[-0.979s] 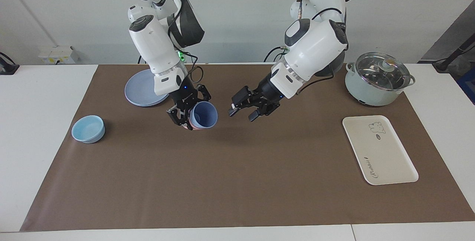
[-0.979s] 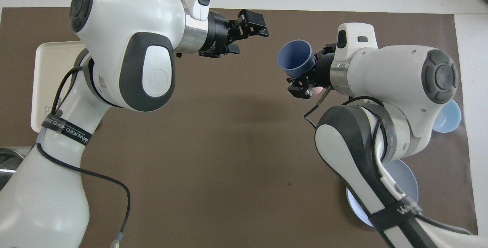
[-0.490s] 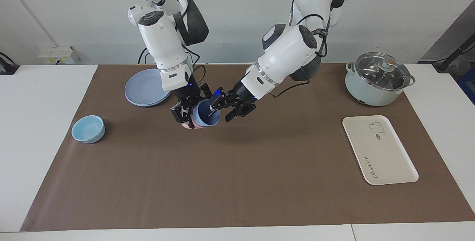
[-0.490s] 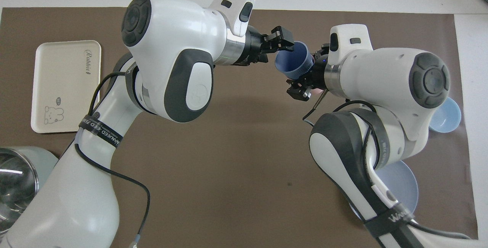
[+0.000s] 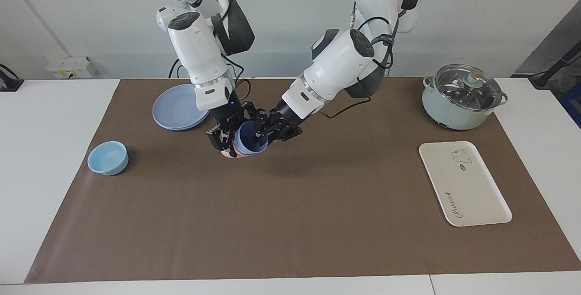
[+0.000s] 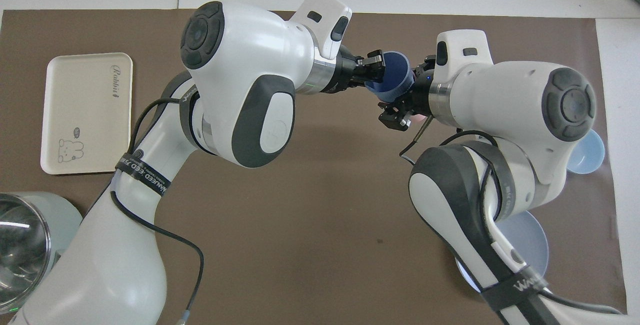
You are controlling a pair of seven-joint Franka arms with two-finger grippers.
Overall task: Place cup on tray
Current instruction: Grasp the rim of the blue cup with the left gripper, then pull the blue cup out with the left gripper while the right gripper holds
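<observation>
Just left of centre in the facing frame, the right gripper (image 5: 225, 143) holds the periwinkle cup (image 5: 250, 142) aloft, tilted mouth-outward, with a pink cup (image 5: 230, 153) nested beneath. This presents the rim to the left gripper (image 5: 263, 132), whose fingers have pinched it, apparently to draw it free for the tray (image 5: 464, 183) at lower right.

The tray (image 6: 87, 115), at the left edge of the overhead view, carries cursive lettering near its upper corner. Black straps on both arms, at lower left (image 6: 142, 177) and lower right (image 6: 515, 285), bear white capitals beginning "WANJEED"; the remainder is unreadable.
</observation>
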